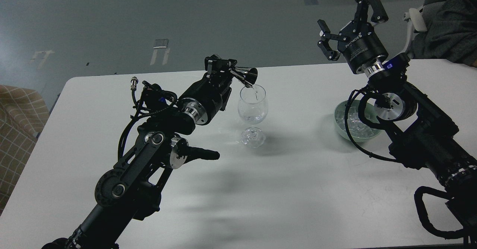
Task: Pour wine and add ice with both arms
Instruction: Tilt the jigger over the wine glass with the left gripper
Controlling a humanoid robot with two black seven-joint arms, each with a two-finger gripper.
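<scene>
A clear wine glass (253,111) stands upright on the white table (290,189), near its middle. My left gripper (227,68) is shut on a small metal jigger (247,76), tilted mouth-down over the glass rim. A thin clear stream of wine (254,91) runs from it into the glass. A pale green bowl (340,111) holds a heap of clear ice cubes (354,126) at the right, partly hidden by my right arm. My right gripper (352,23) is open and empty, raised high above and behind the bowl.
A grey-clad person and chair (447,21) are at the far right behind the table. A checked cushion (16,118) sits off the table's left edge. Grey floor lies beyond the far edge.
</scene>
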